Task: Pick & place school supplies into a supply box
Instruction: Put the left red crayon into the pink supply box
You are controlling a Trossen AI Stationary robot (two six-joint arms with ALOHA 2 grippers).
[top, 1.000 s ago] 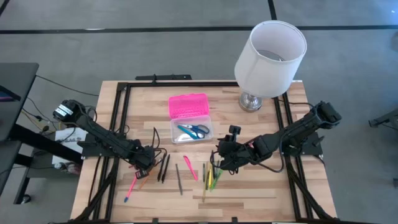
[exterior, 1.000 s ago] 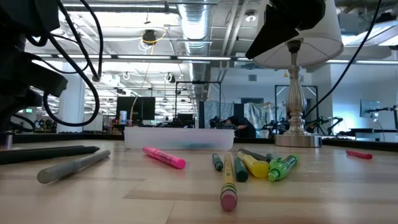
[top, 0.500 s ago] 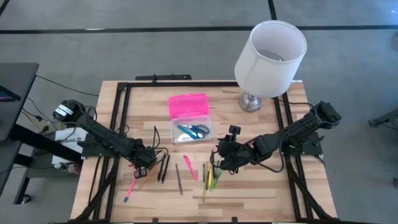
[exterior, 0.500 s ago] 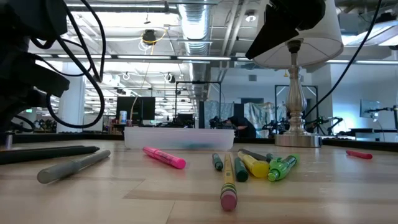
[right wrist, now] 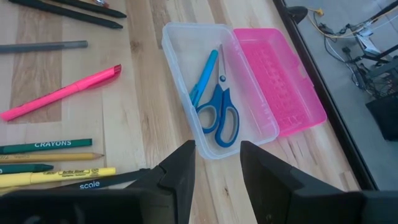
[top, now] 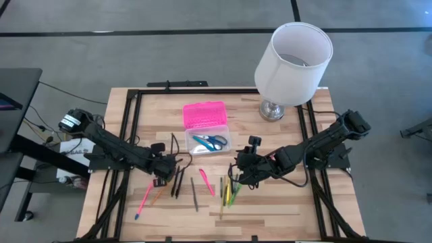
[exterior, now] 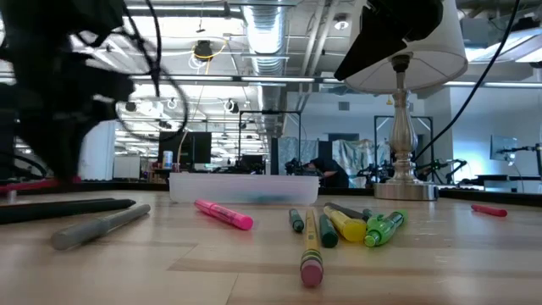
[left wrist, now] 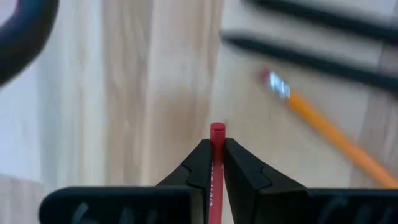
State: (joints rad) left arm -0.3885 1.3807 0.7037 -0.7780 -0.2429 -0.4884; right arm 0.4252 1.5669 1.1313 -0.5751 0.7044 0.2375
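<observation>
From above, the left gripper (top: 162,174) hangs over the table's left half, just beside the two dark pens (top: 177,182). The clear plastic pencil case with its bright pink lid folded back (top: 206,143) lies a short way beyond it, toward the table's middle and far edge. The left gripper is the loaded one; the right gripper (top: 237,173) sits nearer the case's other side, above the cluster of green and yellow markers (top: 229,191).

At table height, the left arm is a dark blur at the left. The case's clear wall (exterior: 244,186) stands behind the loose pink highlighter (exterior: 223,213).

The left wrist camera shows its two dark fingers (left wrist: 193,169) pinched together on a thin red pen (left wrist: 216,163), whose long axis runs straight out along the fingers. An orange pencil (left wrist: 333,138) lies on the wood below. The case is out of sight here, so the carry probably needs a swing toward it.

The right wrist camera shows its fingers (right wrist: 179,169) apart and empty, looking at the case, which holds blue-handled scissors (right wrist: 222,111) and a blue pen (right wrist: 204,76).
</observation>
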